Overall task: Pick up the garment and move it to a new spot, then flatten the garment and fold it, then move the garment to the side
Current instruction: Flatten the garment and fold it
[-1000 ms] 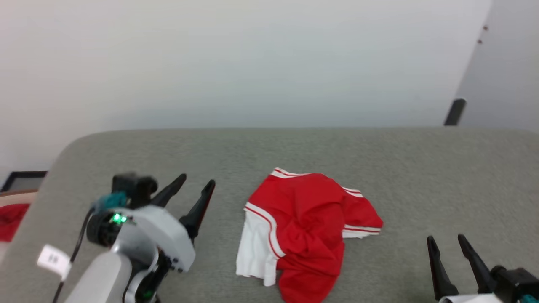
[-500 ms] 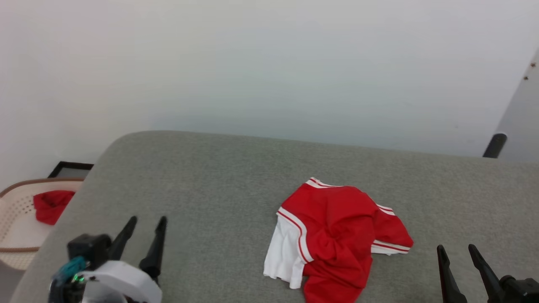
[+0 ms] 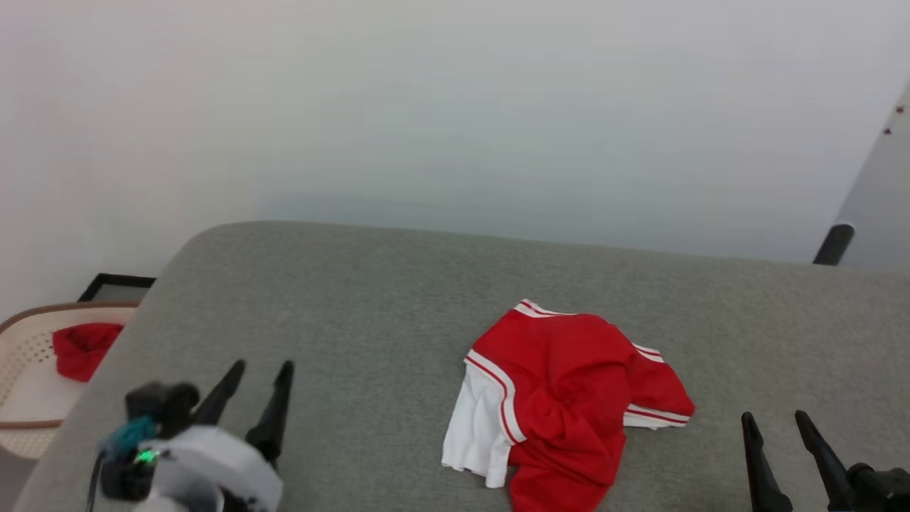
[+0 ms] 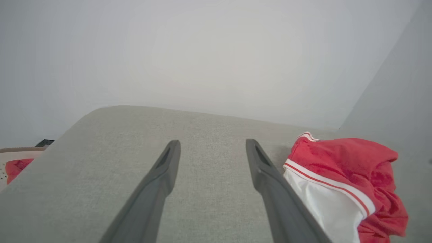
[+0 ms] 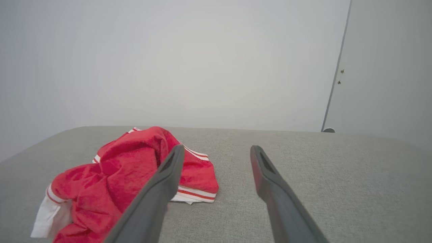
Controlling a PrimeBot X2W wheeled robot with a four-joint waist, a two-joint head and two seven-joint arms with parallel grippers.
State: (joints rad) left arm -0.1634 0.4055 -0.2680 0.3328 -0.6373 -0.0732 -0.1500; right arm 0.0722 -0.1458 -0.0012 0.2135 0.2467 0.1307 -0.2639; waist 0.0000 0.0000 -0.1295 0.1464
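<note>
Head view: we see the garment (image 3: 561, 405) lying crumpled on the grey padded surface (image 3: 370, 299), red body uppermost, with one white sleeve spread at its 8 o'clock edge. We find the left gripper (image 3: 262, 365) well apart from it, with the garment at its 3 o'clock; both fingers stand spread wide and hold nothing. We find the right gripper (image 3: 773, 415) nearer, with the garment at its 9 o'clock; its fingers are likewise parted and empty. Neither gripper touches the garment. At 9 o'clock of the surface, beyond its edge, we note a pale basket (image 3: 21, 348) containing a small red cloth (image 3: 82, 348).
</note>
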